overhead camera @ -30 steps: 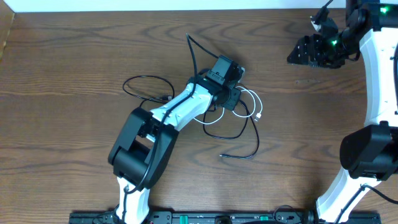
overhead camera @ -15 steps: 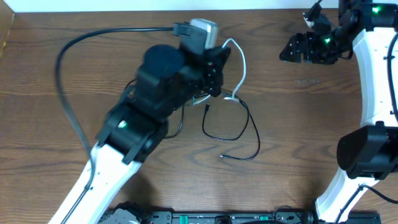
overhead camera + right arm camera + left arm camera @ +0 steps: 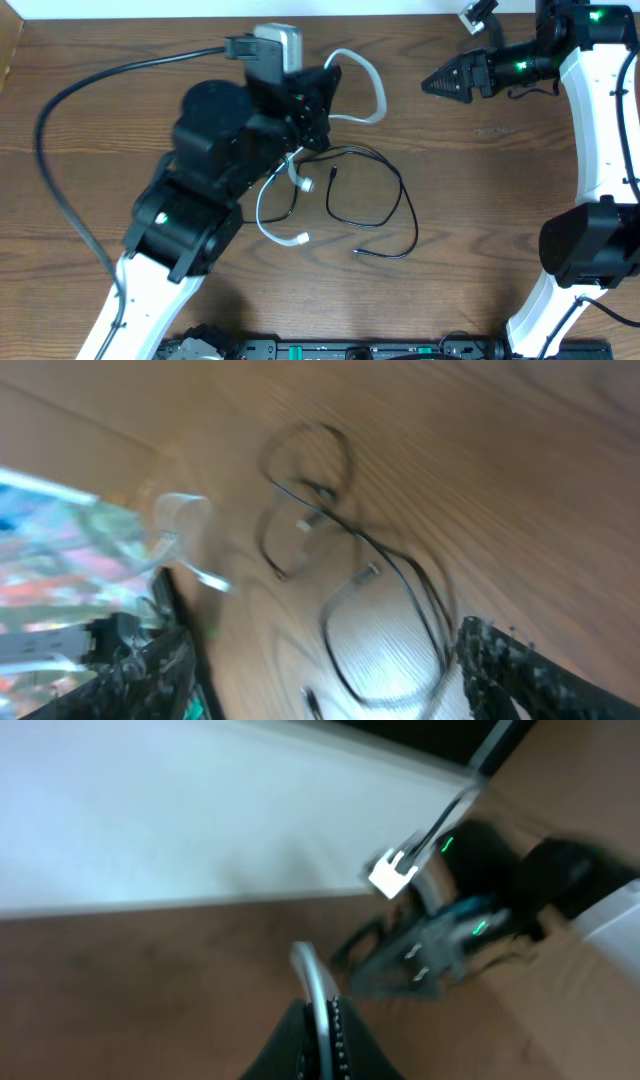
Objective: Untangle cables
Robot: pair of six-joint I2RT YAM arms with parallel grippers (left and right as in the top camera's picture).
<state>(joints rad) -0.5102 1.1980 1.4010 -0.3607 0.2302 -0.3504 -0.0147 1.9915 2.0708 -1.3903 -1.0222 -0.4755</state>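
Left tool: pressed together on the white cable, holding it up off the surface.
Right tool: fingers spread wide, holding nothing.
Black cable: looped on the surface.

No legible text, label, brand, number or sign appears in any view (both wrist views are smeared by motion). The small white block in the left wrist view is too blurred to tell whether it bears any print.
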